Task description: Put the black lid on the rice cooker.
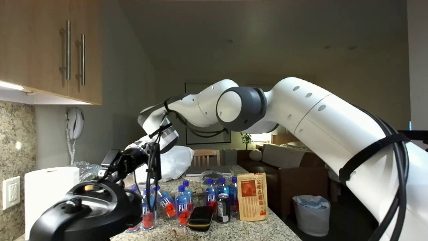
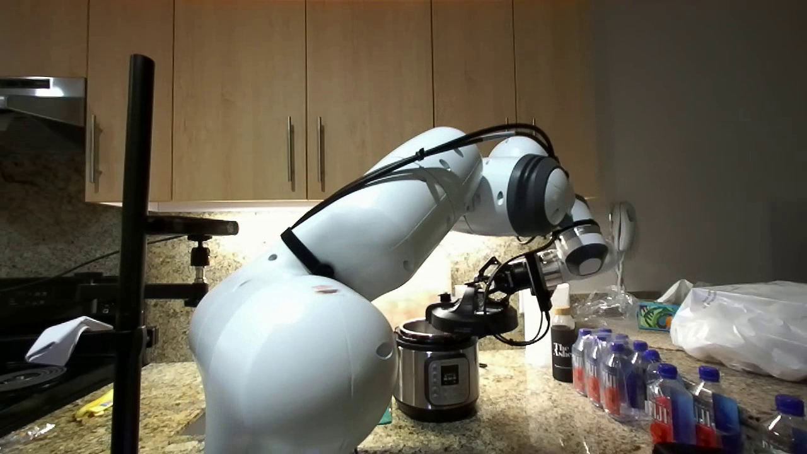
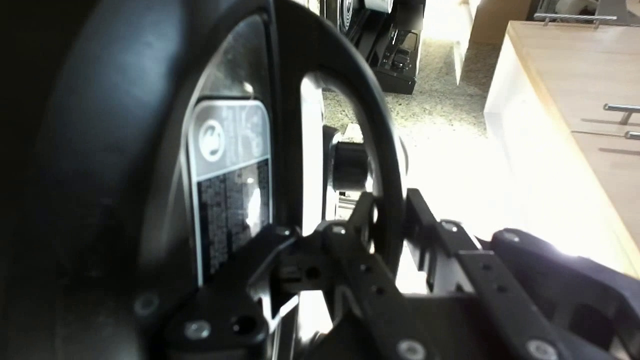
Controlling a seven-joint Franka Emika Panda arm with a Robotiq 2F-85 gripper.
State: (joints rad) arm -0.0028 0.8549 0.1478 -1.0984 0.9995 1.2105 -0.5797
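In an exterior view I saw the stove (image 2: 31, 378) past the left end of the speckled counter (image 2: 523, 403), then, on that counter below wood cabinets (image 2: 369, 101), the cooker (image 2: 436, 378). Seen from there, the lid (image 2: 470, 318) was held up at the cooker's upper right, hiding part of its rim; whether they touched I couldn't tell. The gripper (image 3: 391, 212) was clamped on the lid's handle (image 3: 381, 135). A strip of counter ran from the cooker to a dark bottle (image 2: 562, 353), water bottles (image 2: 671, 403) and a plastic bag (image 2: 744, 328) farther right.

In an exterior view, a case (image 1: 200, 217), a can (image 1: 223, 208) and a packet (image 1: 253, 197) ran rightward, the packet near the counter's right edge; past that edge were a sofa (image 1: 302, 180) and a bin (image 1: 312, 221).

The lid's sticker (image 3: 232, 185) bore a round emblem and print too small to read; the dark bottle said "The" above a word I couldn't make out, the water bottles "FIJI"; Chinese characters ran down the packet.
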